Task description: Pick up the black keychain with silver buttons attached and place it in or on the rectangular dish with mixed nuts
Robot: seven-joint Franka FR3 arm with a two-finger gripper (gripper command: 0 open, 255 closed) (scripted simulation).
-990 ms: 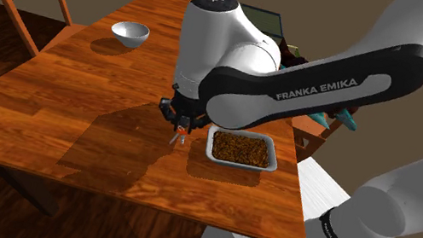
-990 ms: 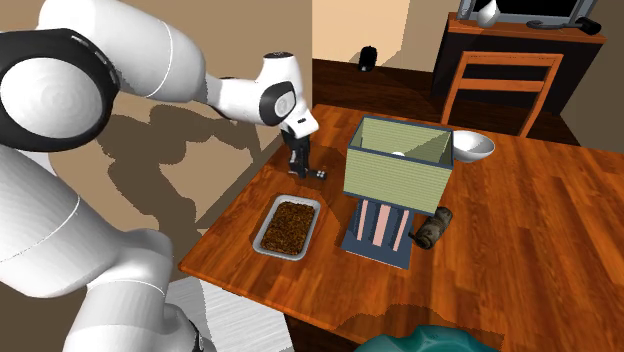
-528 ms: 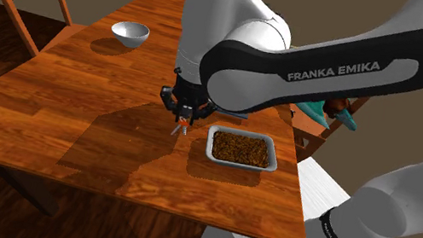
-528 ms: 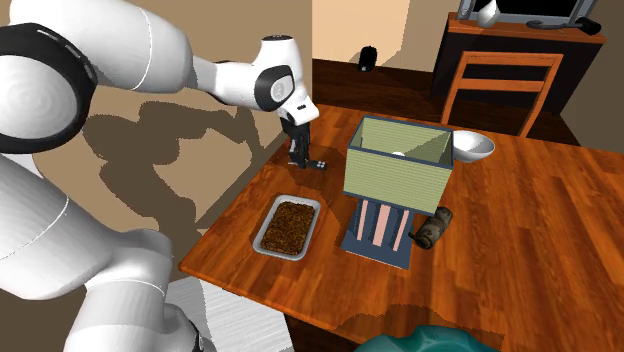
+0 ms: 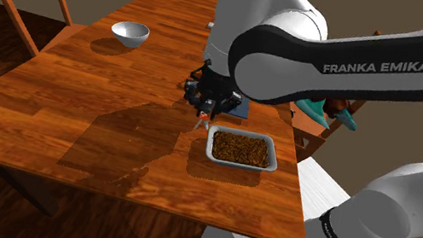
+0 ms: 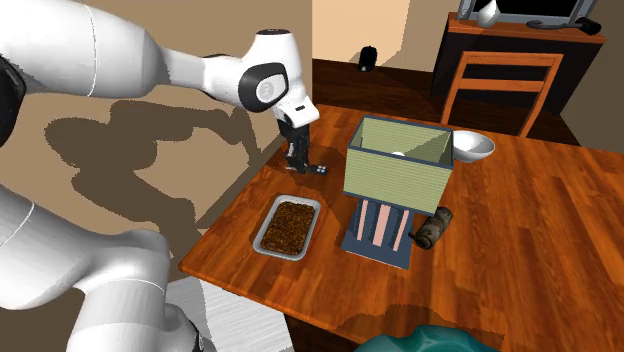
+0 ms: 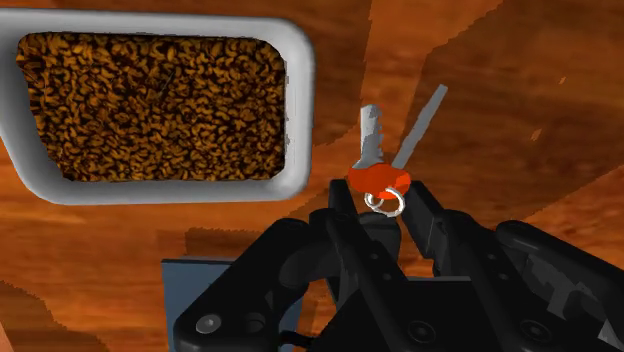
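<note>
While hand (image 7: 383,202) clamps keychain (image 7: 378,180), silver keys (image 7: 370,135) dangling, grey rounded-rectangular dish (image 7: 302,110), granular brown nuts (image 7: 150,105)

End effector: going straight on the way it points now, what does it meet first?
Probably the bare table, just beside the dish rim. The keychain clamped in the end effector hangs ahead, so its keys would touch first. Depth unclear.

brown wooden table (image 5: 73,110) | white bowl (image 5: 129,33) | grey rectangular dish of brown nuts (image 5: 209,145) | green box (image 6: 395,175) on dark-blue base (image 6: 375,250), dark cylinder (image 6: 433,229) right beside
</note>
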